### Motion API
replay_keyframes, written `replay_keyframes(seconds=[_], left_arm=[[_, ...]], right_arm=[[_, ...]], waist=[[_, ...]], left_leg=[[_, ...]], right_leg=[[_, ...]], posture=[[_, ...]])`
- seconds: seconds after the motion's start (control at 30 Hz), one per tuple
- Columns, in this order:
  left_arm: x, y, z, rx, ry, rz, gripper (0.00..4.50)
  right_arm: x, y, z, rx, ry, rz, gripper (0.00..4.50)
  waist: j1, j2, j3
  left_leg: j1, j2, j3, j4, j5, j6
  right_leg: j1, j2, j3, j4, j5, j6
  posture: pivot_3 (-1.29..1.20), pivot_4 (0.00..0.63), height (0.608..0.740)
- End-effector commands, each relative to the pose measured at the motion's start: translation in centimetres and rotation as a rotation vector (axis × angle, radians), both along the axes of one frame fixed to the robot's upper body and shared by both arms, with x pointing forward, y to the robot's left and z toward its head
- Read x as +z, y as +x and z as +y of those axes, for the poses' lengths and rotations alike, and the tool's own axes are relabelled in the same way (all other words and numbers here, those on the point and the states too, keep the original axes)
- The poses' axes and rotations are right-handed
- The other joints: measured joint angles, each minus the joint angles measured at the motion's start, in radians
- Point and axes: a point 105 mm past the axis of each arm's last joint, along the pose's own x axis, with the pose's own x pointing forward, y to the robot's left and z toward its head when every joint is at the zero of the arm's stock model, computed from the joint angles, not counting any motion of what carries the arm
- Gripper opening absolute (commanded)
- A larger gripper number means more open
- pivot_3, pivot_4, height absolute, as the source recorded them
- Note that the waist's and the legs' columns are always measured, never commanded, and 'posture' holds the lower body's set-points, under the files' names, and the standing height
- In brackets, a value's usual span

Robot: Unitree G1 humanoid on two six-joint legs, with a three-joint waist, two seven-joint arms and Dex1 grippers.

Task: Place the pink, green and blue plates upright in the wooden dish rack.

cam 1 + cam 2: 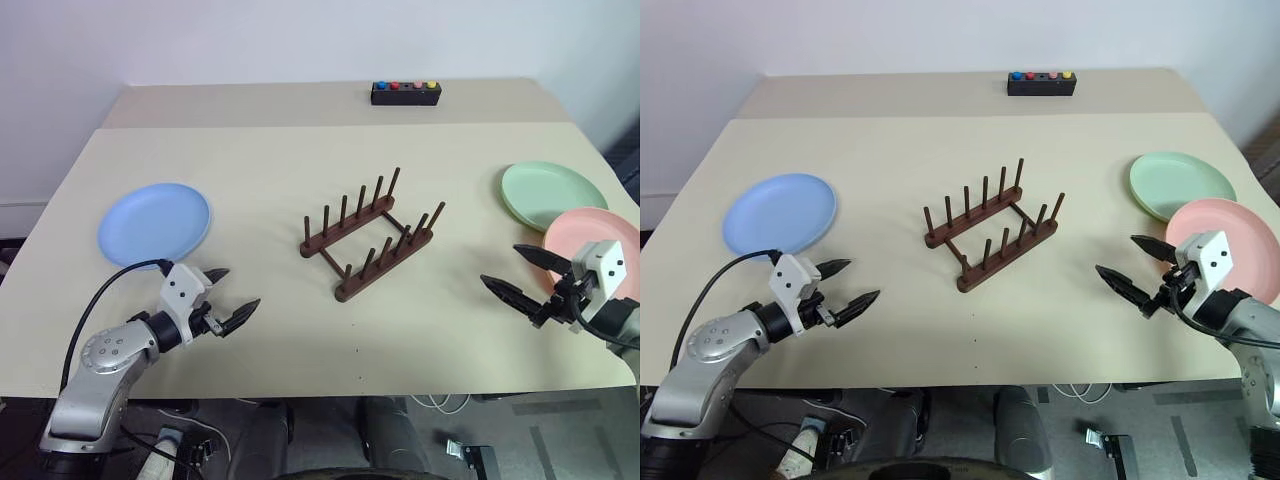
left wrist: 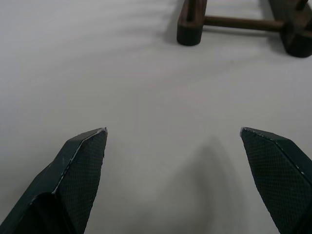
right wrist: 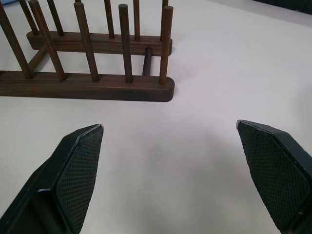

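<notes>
Three plates are all lying flat on the table [image 1: 300, 350] and the rack is sitting empty, so I'd say nothing's been started yet and the job right now is just picking the first plate. The wooden rack [image 1: 370, 235] is sitting dead center of the head view, the blue plate [image 1: 154, 222] at the left, the green plate [image 1: 552, 193] at the right edge with the pink plate [image 1: 590, 235] just below it, looking like it's overlapping the green rim a bit. The left gripper [image 1: 233, 297] is hovering lower left with its fingers spread wide and holding nothing, and the right gripper [image 1: 522, 272] is doing the same lower right, just beside the pink plate. Honestly the pink one looks like the easy first grab. These plates are shallow, so my guess is one finger has to be sneaking under the rim and pinching the edge, then tipping it on edge before dropping it between two pegs. The head views are giving the full layout plus the black button box [image 1: 405, 93] at the top. The right wrist view is showing the pegs [image 3: 126, 41] up close and the gaps between them, and the left wrist view is catching just a corner of the rack's base.
</notes>
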Motion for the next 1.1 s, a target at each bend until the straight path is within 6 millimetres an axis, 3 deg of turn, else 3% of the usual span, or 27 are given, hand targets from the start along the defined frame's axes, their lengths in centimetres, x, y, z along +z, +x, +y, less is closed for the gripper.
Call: replay_keyframes(seconds=[0.03,0.27,0.5,0.67,0.8,1.0,1.1], left_arm=[[1.4,-0.1,-0.1,0.005,0.000,-0.063,4.50],[1.4,-0.4,-0.4,-0.023,-0.001,-0.042,4.50],[1.0,-0.9,-2.1,-0.136,0.017,0.006,4.50],[-0.5,-0.9,-5.4,-0.305,0.015,0.074,4.50],[-1.2,-0.4,-9.5,-0.437,0.007,0.063,4.50],[-2.1,1.1,-13.0,-0.452,-0.026,0.060,4.50],[-3.0,1.9,-13.8,-0.437,0.003,0.067,4.50]], right_arm=[[1.1,0.2,0.0,0.016,-0.022,-0.028,4.45],[1.0,-0.3,0.9,0.022,-0.021,-0.029,4.45],[0.2,-0.9,1.6,0.012,0.000,-0.026,4.45],[-0.6,-0.9,3.8,0.022,0.046,-0.045,4.45],[-0.1,-1.9,5.0,0.035,0.053,-0.068,4.45],[-0.4,-3.5,5.7,0.024,0.055,-0.060,4.45],[-0.8,-3.8,5.9,0.009,0.056,-0.058,4.45]], waist=[[0.000,0.000,0.000],[0.003,0.000,0.000],[-0.001,0.000,0.000],[0.003,0.000,0.000],[0.006,0.001,0.000],[0.004,0.001,-0.001],[0.004,0.001,-0.001]], left_leg=[[0.000,0.000,0.000,0.000,0.000,0.000],[0.000,0.000,0.000,0.000,0.000,0.000],[0.000,0.000,0.000,0.001,0.000,0.000],[0.000,0.000,0.000,0.001,0.000,0.000],[0.000,0.000,0.000,0.001,0.000,0.000],[0.001,0.000,0.000,0.000,0.000,0.000],[0.002,0.000,0.000,0.001,0.000,0.000]], right_leg=[[0.000,0.000,0.000,0.000,0.000,0.000],[0.000,0.000,0.000,0.000,0.000,0.000],[0.000,0.000,0.000,0.000,0.000,0.000],[0.000,0.000,0.000,0.000,0.000,0.000],[0.000,0.000,0.000,0.000,0.000,0.000],[0.001,0.000,0.000,0.001,0.002,0.003],[0.003,0.000,0.000,0.000,0.001,0.003]], posture=[[0.00,0.150,0.740],[0.00,0.150,0.740],[0.00,0.150,0.740],[0.00,0.150,0.740],[0.00,0.150,0.740],[0.00,0.150,0.740],[0.00,0.150,0.740]])
